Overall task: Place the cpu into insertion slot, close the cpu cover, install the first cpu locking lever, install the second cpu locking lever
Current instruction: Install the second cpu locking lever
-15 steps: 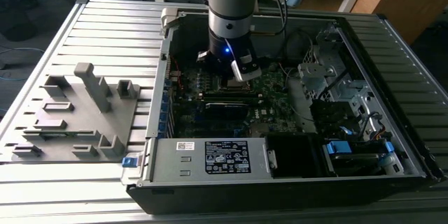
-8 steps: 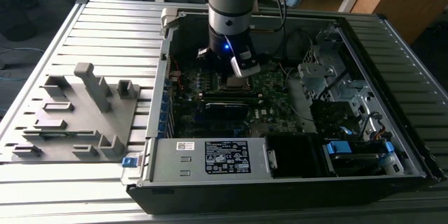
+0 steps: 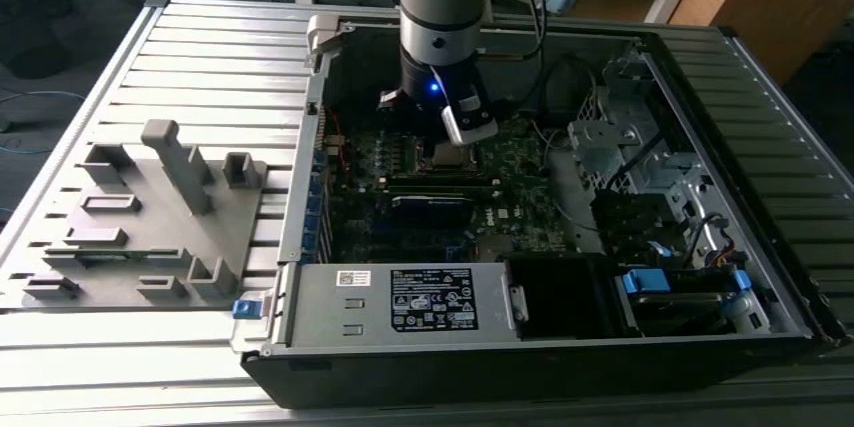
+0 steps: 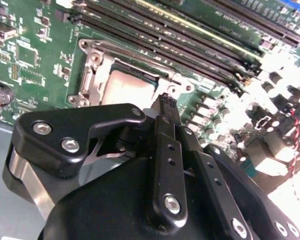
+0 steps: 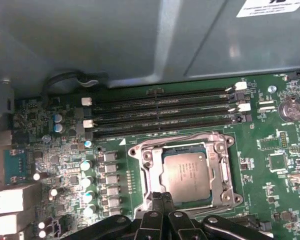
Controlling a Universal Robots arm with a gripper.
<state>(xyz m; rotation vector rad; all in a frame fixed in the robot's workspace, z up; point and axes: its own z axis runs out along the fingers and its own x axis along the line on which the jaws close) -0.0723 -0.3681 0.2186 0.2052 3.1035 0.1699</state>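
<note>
Hovering clenched, empty, the hand [image 5: 162, 197] at the cpu cover [image 5: 148, 172], cpu [image 5: 186, 173] seated beneath.

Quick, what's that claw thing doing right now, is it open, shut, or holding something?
End effector: shut, fingers pressed together, holding nothing, poised at the edge of the cpu cover, with the cpu seated beneath it.

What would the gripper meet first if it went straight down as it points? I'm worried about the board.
Probably the cpu cover edge beside the cpu, beneath the shut gripper; depth unclear.
</note>
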